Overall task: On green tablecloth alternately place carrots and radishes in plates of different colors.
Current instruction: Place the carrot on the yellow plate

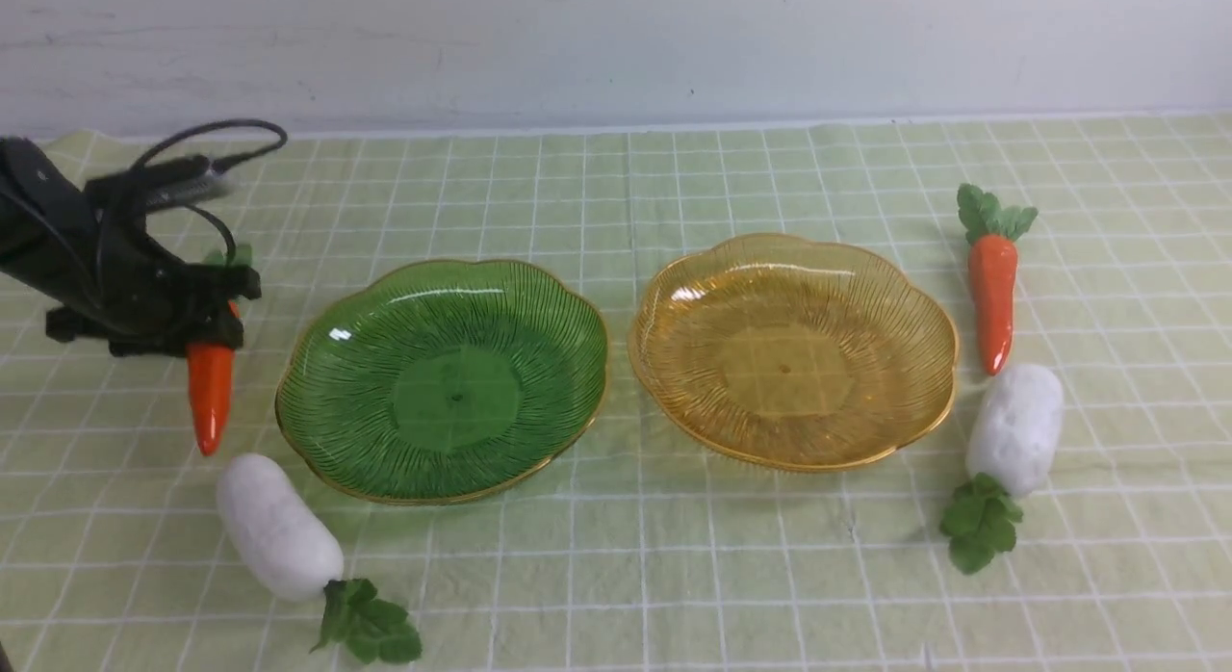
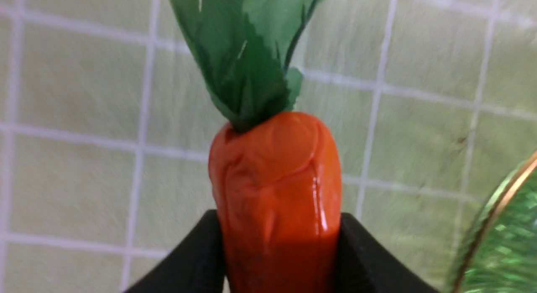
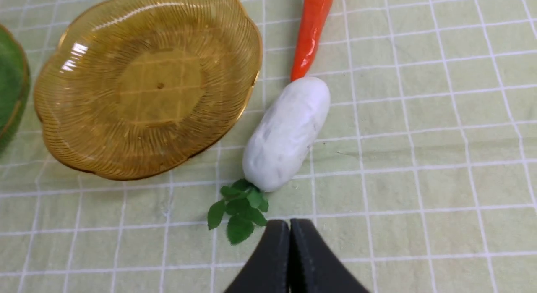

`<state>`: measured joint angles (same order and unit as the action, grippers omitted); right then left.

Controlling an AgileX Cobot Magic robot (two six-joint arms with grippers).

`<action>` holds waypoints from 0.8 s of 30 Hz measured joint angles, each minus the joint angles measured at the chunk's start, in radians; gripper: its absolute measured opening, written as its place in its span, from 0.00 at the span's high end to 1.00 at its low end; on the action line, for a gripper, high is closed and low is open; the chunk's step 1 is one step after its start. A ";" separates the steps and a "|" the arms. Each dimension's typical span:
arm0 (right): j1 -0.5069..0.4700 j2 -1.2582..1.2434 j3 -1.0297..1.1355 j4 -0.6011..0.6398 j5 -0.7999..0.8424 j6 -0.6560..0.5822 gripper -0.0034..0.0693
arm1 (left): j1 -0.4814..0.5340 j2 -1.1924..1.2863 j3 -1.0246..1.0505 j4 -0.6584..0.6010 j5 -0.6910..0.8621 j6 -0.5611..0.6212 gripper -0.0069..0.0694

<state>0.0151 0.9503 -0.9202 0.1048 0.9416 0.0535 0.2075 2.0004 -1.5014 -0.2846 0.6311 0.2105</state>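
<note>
Precariously, front view: gripped carrot [image 1: 210, 393] with left gripper [image 1: 217, 316], left of frame, beside green plate [image 1: 318, 364]. Left wrist view: pinched glossy flanks between fingers [image 2: 193, 255]; risked slip. Right wrist view: pressed right gripper [image 3: 289, 226] together, empty, near radish [image 3: 287, 133].
</note>
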 joint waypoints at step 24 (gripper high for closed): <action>0.000 0.936 -0.535 -0.011 -0.187 0.013 0.74 | -0.624 0.101 -0.210 -0.480 -0.096 0.220 0.54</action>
<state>0.0151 1.8861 -1.4555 0.0937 0.7549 0.0662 -0.4169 2.1014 -1.7118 -0.7646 0.5355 0.4307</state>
